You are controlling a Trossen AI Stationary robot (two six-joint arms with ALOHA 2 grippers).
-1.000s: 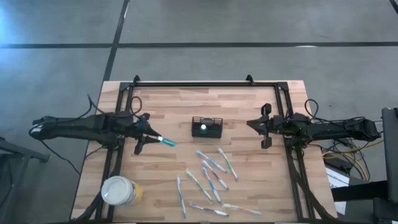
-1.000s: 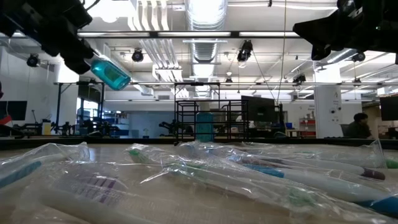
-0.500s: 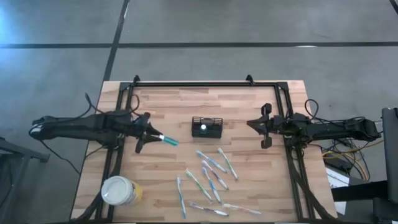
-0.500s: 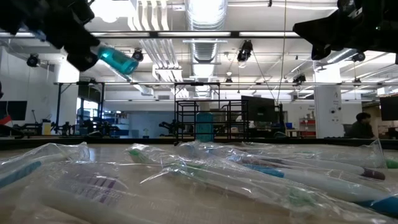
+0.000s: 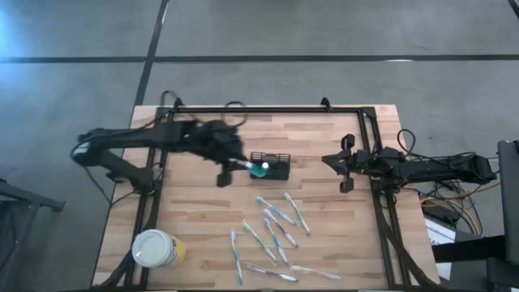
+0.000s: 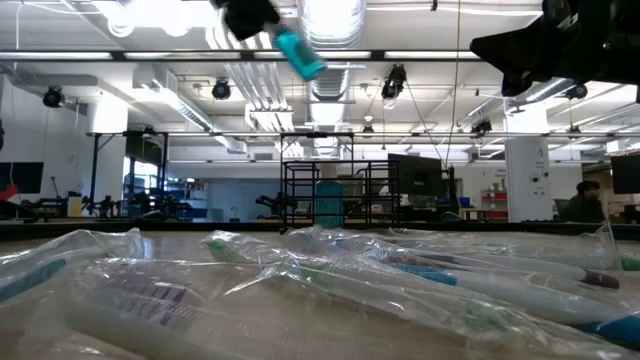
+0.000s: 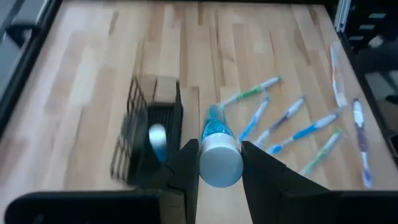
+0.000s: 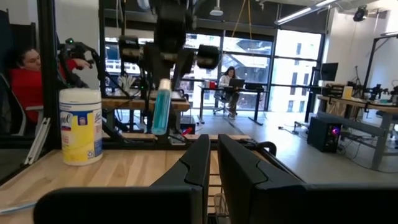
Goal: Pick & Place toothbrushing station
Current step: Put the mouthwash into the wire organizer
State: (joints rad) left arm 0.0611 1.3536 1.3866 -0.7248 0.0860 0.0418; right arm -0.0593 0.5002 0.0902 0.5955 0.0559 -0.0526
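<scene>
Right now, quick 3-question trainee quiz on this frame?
1. True or false: the left tool holds a blue bottle.
2. Where does the bottle hang? A) over the yellow cup B) at the black holder C) over the toothbrushes
3. Fill in: the right tool waits by the table's right edge, fingers ____.

Key: 1 true; 2 B; 3 shut.
</scene>
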